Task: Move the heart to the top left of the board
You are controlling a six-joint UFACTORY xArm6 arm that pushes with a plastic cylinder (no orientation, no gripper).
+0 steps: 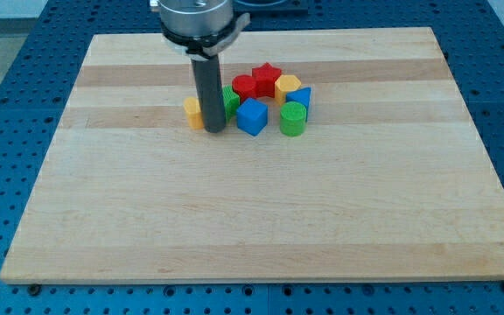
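Note:
A yellow block (192,112), partly hidden behind the rod so its shape is unclear and possibly the heart, lies left of the cluster in the upper middle of the wooden board (147,219). My tip (213,130) rests on the board just right of that yellow block and left of the blue cube (252,116). A green block (231,99) peeks out behind the rod. I cannot tell whether the tip touches the yellow block.
The cluster also holds a red star (267,79), a red block (244,86), a yellow hexagon-like block (288,86), a blue block (301,96) and a green cylinder (293,118). A blue perforated table surrounds the board.

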